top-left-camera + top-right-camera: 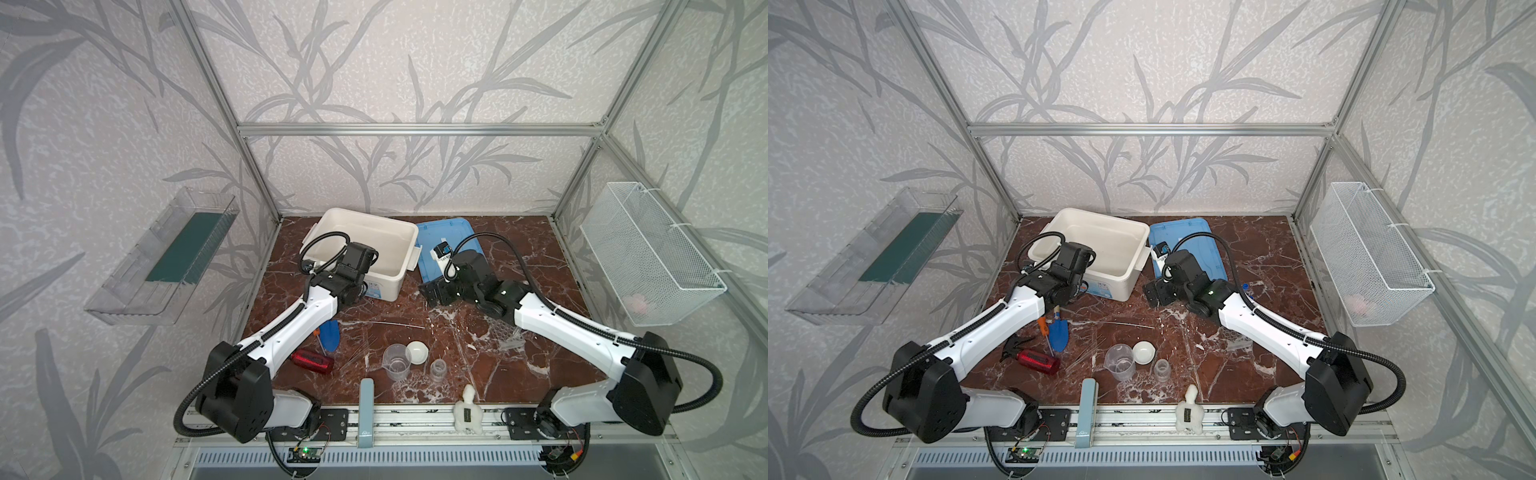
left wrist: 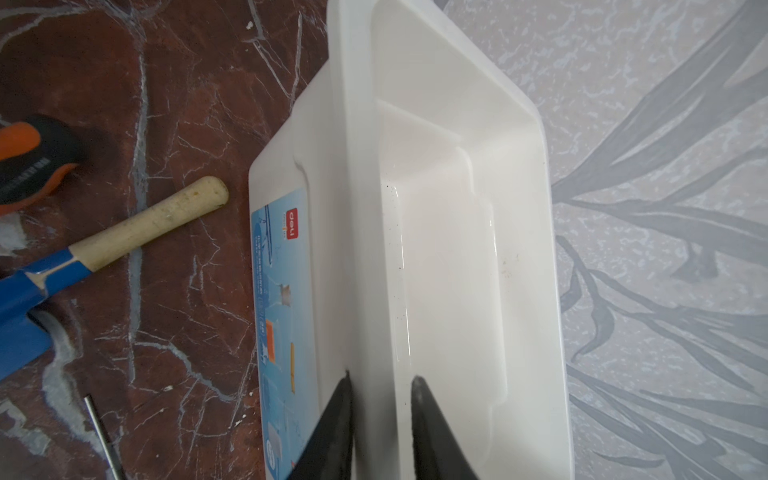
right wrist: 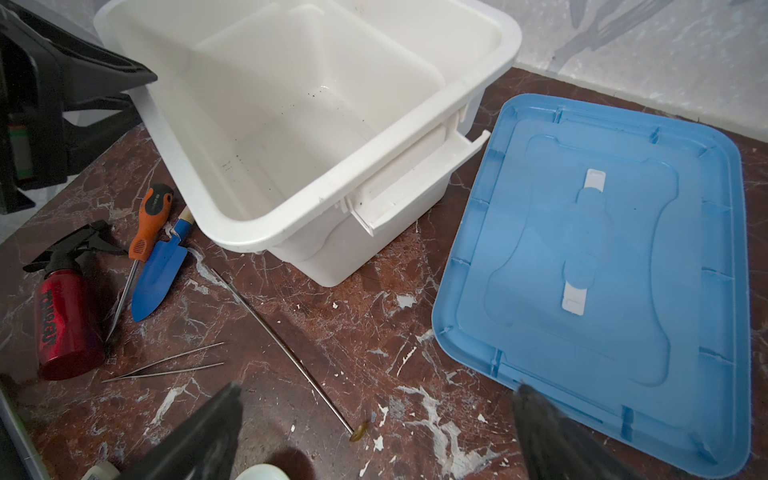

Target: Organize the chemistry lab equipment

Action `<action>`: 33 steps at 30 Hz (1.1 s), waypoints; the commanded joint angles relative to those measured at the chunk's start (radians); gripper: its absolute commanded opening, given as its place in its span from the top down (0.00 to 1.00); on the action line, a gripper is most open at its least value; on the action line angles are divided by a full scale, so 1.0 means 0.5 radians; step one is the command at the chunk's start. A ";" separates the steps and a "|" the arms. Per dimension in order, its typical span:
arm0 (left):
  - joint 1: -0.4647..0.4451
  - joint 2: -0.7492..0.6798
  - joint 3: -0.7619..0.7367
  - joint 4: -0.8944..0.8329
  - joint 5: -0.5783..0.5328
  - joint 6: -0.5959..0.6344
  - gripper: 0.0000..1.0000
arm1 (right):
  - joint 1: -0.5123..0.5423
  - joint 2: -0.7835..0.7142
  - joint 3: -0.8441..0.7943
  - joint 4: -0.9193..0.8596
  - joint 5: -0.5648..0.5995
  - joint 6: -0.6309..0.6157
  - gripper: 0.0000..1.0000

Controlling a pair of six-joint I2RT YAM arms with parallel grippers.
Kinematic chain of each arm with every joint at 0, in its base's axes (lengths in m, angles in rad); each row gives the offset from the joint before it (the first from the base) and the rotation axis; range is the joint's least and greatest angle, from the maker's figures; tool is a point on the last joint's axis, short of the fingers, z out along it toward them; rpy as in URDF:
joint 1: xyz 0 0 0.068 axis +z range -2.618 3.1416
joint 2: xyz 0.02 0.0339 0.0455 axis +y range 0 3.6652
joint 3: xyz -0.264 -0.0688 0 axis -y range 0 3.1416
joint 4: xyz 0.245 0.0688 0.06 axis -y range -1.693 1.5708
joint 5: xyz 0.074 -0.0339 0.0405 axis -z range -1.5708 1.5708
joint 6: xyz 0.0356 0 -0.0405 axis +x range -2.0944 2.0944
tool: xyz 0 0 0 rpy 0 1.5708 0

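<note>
The white bin (image 3: pixel 415 129) stands open, its blue lid (image 3: pixel 602 270) lying flat beside it.

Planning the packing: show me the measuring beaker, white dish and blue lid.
measuring beaker (image 1: pixel 397 362), in a top view, clear body.
white dish (image 1: pixel 417 352), in a top view, inner bowl.
blue lid (image 3: pixel 615 270), right wrist view, flat middle.

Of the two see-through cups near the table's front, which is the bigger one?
The clear measuring beaker, on the left in both top views, right beside the small white dish: taller and wider. The smaller clear cup stands to its right.
</note>
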 commanded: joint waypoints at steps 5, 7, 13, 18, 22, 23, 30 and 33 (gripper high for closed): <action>-0.137 -0.055 -0.042 0.067 0.030 0.125 0.35 | 0.009 -0.037 -0.003 -0.005 0.042 -0.031 0.01; -0.192 -0.066 -0.044 0.090 0.084 0.143 0.26 | 0.009 -0.039 -0.003 -0.002 0.051 -0.031 0.01; -0.396 0.005 -0.011 0.218 0.174 0.184 0.11 | 0.009 -0.134 -0.063 0.074 0.180 0.043 0.00; -0.425 0.198 0.110 0.311 0.254 0.298 0.11 | 0.006 -0.180 -0.062 0.028 0.221 0.048 0.01; -0.438 0.344 0.193 0.420 0.358 0.396 0.11 | 0.006 -0.247 -0.112 -0.003 0.290 0.065 0.01; -0.441 0.375 0.217 0.421 0.361 0.403 0.11 | 0.006 -0.267 -0.130 -0.012 0.317 0.072 0.01; -0.473 0.545 0.349 0.570 0.485 0.586 0.01 | -0.009 -0.463 -0.246 -0.107 0.426 0.101 0.01; -0.515 0.563 0.402 0.682 0.496 0.830 0.01 | -0.030 -0.527 -0.285 -0.145 0.444 0.114 0.01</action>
